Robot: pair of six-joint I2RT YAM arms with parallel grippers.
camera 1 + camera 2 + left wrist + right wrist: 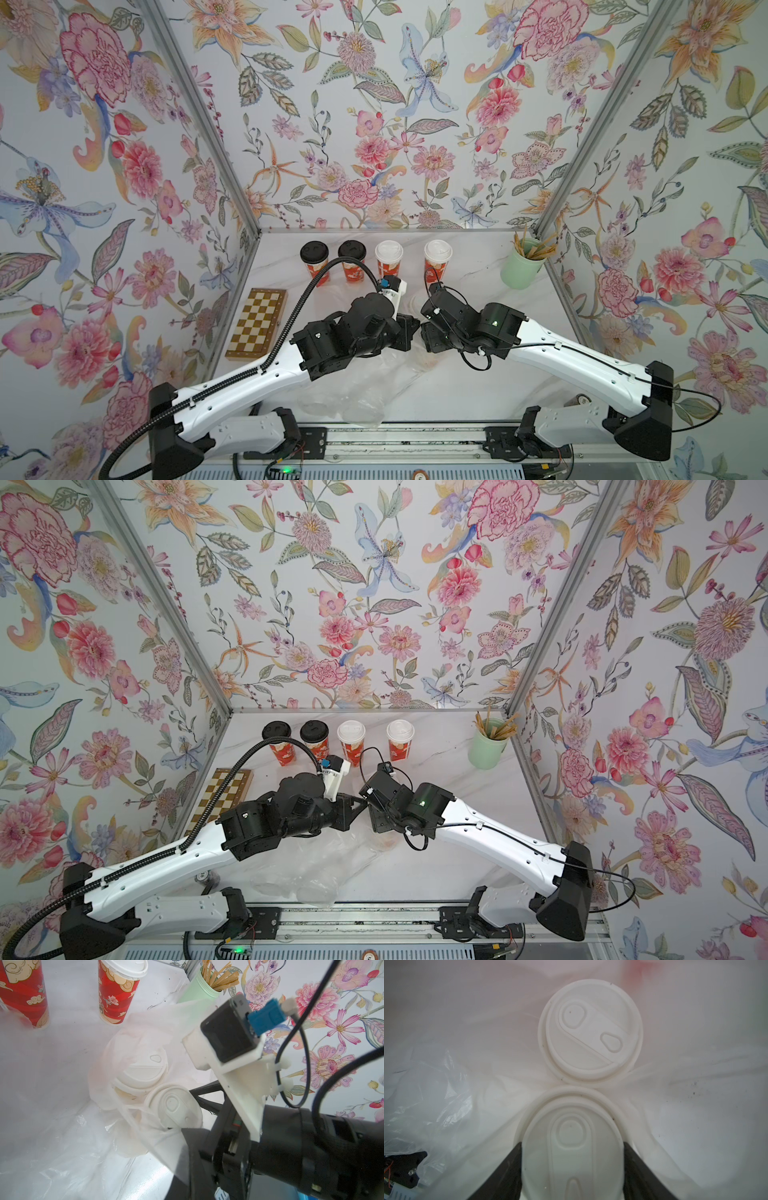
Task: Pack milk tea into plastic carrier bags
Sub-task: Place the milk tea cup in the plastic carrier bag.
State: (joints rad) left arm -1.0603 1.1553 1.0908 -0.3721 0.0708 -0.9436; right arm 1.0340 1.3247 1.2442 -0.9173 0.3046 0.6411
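Cup (571,1126) in right hand (572,1145), seemingly bagged, shows plainly only at wrist.

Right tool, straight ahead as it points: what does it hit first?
The near lid, gripped between its fingers, inside the bag. Just beyond sits the second lid, probably touching it; depth is unclear.

4 cups (352,262) stand in a row at the desk's (469,386) back, the stick holder (519,266) to their right, a chessboard (257,324) front-left; 2 more cups (589,1030) touch inside a bag (166,1020) mid-desk.

Four milk tea cups (351,739) stand in a row behind crumpled plastic bags (301,875).
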